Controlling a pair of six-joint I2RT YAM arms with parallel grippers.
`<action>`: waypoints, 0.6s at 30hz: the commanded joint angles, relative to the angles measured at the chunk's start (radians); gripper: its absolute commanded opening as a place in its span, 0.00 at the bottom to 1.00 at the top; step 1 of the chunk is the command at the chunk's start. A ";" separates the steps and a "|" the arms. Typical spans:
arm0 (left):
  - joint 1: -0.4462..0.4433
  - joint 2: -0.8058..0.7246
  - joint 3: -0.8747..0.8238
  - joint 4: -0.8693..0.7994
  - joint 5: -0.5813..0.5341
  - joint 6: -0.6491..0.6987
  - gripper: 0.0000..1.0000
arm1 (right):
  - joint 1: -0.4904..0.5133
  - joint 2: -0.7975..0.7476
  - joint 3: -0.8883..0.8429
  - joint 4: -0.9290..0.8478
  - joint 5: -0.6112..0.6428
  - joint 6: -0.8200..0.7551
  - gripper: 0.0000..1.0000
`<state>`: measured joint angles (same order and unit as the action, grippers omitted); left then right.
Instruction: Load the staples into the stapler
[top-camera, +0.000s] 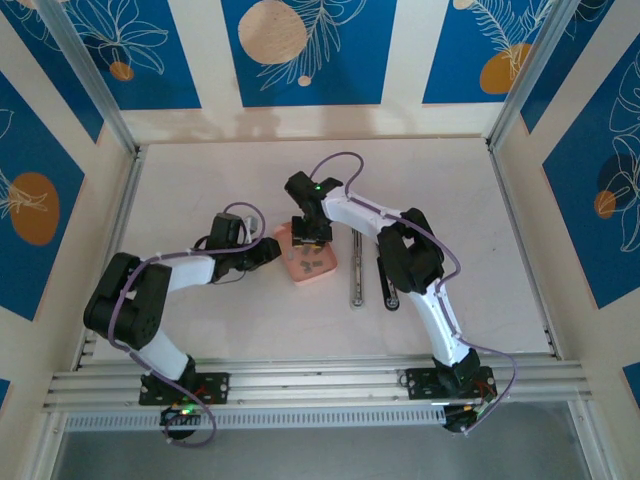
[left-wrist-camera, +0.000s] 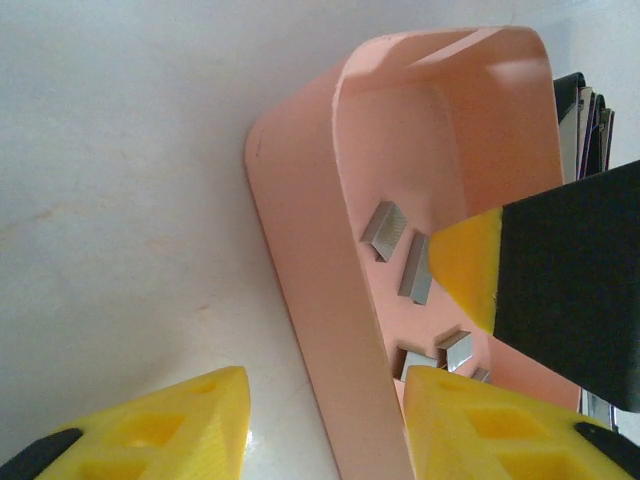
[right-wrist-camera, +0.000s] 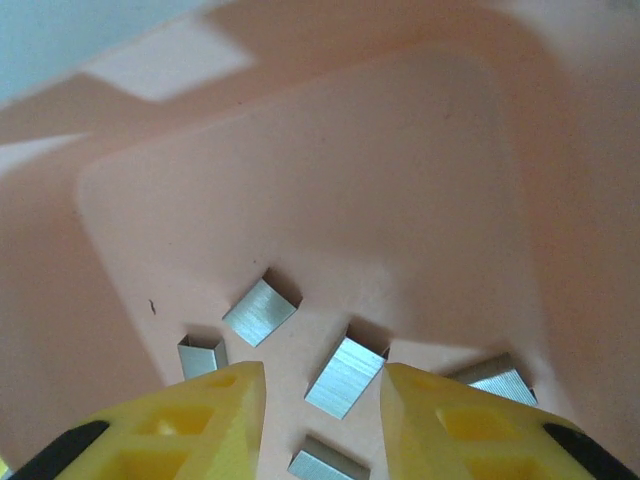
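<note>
Right hand (right-wrist-camera: 322, 395), part-open and empty, over the pink tray (right-wrist-camera: 400, 200) — staples strip (right-wrist-camera: 345, 377) between its fingers (right-wrist-camera: 210, 420), long axis 1-to-7 o'clock. Left hand (left-wrist-camera: 325, 400), open, straddles tray wall; stapler (top-camera: 357, 270) at tray's 3 o'clock.

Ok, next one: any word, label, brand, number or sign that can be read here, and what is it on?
None can be read. The pink tray, the staples and the stapler show no print at all. The wall panels carry only leaf and circle patterns, no lettering.
</note>
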<state>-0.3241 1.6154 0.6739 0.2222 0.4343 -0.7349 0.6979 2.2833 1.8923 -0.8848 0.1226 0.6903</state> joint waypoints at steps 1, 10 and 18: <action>0.017 0.014 0.000 0.011 0.022 0.002 0.44 | 0.000 0.022 0.035 -0.049 -0.020 0.000 0.36; 0.017 0.017 0.000 0.009 0.029 0.003 0.44 | 0.006 0.034 0.033 -0.053 -0.015 0.002 0.38; 0.017 0.014 -0.001 0.007 0.030 0.006 0.44 | 0.006 0.055 0.036 -0.047 -0.018 -0.006 0.36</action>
<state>-0.3206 1.6207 0.6739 0.2245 0.4450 -0.7345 0.6991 2.3116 1.9049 -0.9096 0.1226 0.6895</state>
